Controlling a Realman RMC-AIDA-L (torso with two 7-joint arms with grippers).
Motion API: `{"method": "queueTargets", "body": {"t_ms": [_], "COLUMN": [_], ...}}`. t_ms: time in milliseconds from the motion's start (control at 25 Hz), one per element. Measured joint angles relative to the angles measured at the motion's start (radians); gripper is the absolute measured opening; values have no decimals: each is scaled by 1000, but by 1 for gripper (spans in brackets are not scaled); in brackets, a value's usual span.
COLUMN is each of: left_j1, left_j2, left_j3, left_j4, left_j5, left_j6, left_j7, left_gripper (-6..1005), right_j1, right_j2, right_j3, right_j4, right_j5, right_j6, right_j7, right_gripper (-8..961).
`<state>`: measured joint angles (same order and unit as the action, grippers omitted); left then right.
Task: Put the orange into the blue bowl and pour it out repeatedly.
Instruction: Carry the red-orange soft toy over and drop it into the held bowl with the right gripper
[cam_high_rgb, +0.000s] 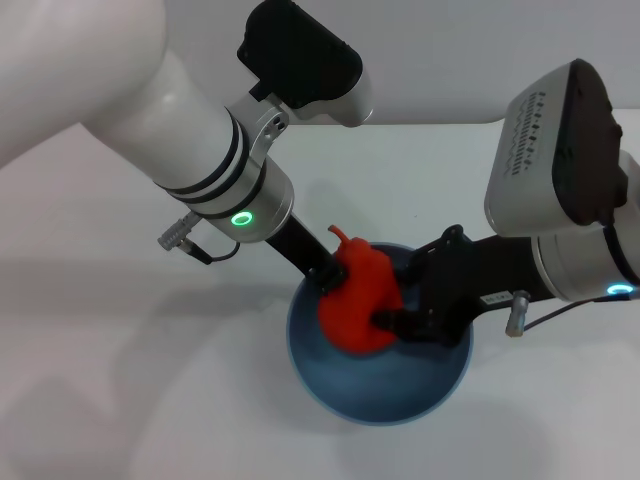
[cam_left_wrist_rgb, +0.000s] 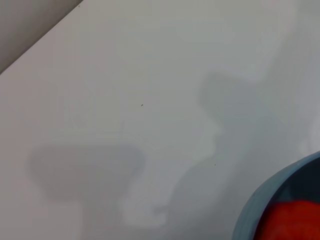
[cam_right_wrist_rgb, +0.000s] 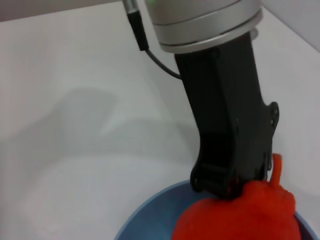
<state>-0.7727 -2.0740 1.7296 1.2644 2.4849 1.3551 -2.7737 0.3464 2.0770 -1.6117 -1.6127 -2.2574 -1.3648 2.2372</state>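
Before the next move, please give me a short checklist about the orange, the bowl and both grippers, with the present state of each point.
1. Orange is over the blue bowl: ok.
2. Orange rests on the bowl floor: cannot tell.
3. Left gripper is at the orange: ok.
4. Right gripper is at the orange's other side: ok.
5. Which gripper actually holds the orange: cannot tell.
6. Bowl stands upright on the table: ok.

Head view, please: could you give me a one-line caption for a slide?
Both grippers, left and right, meet at the orange over the blue bowl on the white table.
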Motion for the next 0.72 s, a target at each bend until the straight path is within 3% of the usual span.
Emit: {"method": "queueTargets", "body": {"t_ms": [360, 720], "left_j1": [0, -5], "left_j2": [4, 5], "left_j3": [-8, -10], "left_j4": [-10, -11], "left_j5": [6, 7], "left_j6": [-3, 0], "left_j7": [-1, -1], "left_gripper": [-2, -2], "right_j1": [-3, -12], "right_j2": [0, 3], "right_j3": [0, -24], "right_j4": [-50, -93], "right_j5": [-2, -50], "right_j6": [-41, -99], "right_j7": [34, 67], "right_gripper": [396, 396]}}
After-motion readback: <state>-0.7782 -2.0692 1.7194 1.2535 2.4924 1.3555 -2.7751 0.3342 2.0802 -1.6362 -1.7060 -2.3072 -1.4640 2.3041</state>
